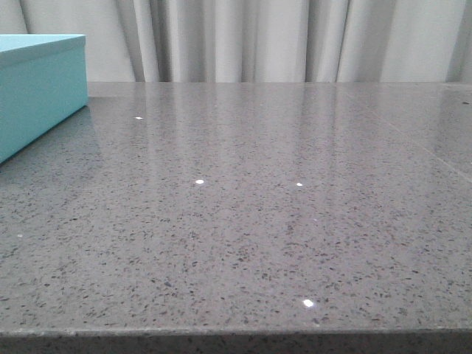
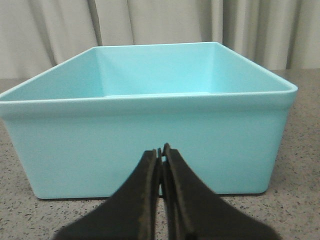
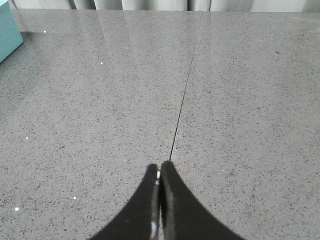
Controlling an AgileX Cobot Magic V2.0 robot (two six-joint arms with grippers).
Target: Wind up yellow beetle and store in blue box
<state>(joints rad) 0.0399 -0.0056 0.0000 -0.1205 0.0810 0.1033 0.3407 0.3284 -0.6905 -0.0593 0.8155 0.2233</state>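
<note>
The blue box (image 1: 37,81) stands at the far left of the grey table in the front view. In the left wrist view the blue box (image 2: 150,145) is open-topped and its inside shows nothing, with its near wall straight ahead of my left gripper (image 2: 161,150). The left gripper is shut and empty, a short way off the box. My right gripper (image 3: 160,167) is shut and empty, high over bare table. A corner of the blue box (image 3: 7,27) shows far off in the right wrist view. The yellow beetle is out of view. Neither gripper shows in the front view.
The grey speckled table (image 1: 243,221) has its front edge (image 1: 236,333) close to the camera. A thin seam (image 3: 186,87) runs across the tabletop ahead of the right gripper. Pale curtains (image 1: 280,37) hang behind the table.
</note>
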